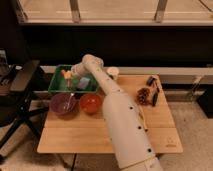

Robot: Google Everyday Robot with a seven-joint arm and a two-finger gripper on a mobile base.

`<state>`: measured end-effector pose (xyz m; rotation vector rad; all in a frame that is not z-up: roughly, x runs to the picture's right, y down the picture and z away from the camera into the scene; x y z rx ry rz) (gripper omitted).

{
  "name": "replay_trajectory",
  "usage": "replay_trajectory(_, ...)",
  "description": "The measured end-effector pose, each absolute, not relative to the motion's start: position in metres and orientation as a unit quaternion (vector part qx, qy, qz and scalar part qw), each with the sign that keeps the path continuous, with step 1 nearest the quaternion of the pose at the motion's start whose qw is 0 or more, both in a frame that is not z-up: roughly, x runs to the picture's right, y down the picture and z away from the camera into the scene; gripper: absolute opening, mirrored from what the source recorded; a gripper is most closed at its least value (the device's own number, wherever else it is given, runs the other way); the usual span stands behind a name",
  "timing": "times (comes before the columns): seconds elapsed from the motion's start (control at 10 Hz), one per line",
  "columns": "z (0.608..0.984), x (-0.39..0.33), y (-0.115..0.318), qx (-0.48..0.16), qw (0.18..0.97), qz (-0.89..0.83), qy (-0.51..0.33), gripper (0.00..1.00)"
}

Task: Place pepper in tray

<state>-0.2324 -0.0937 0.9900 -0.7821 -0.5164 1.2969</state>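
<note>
The pepper [65, 75] is small and yellow-orange. It sits at the tip of my gripper [69, 75], low over the left part of the green tray [55, 86] at the table's back left. The gripper is opening to let go of the pepper. My white arm [112, 107] stretches from the front of the view across the table to the tray and hides the tray's right rim. A blue object [83, 83] lies in the tray, to the right of the gripper.
A purple bowl [63, 103] and a red bowl [90, 103] stand just in front of the tray. A white cup [113, 73] stands behind the arm. Brown and dark objects [145, 94] lie at the right. A black chair [19, 95] stands to the left of the table.
</note>
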Motion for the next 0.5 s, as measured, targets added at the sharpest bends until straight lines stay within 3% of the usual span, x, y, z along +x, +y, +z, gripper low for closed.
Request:
replay_trajectory(0.2, 0.987, -0.2319, -0.0921, -0.352, 0.694, 0.582, -0.237, 0.71)
replay_trajectory(0.5, 0.9858, -0.2281, -0.093, -0.352, 0.69, 0.584, -0.243, 0.71)
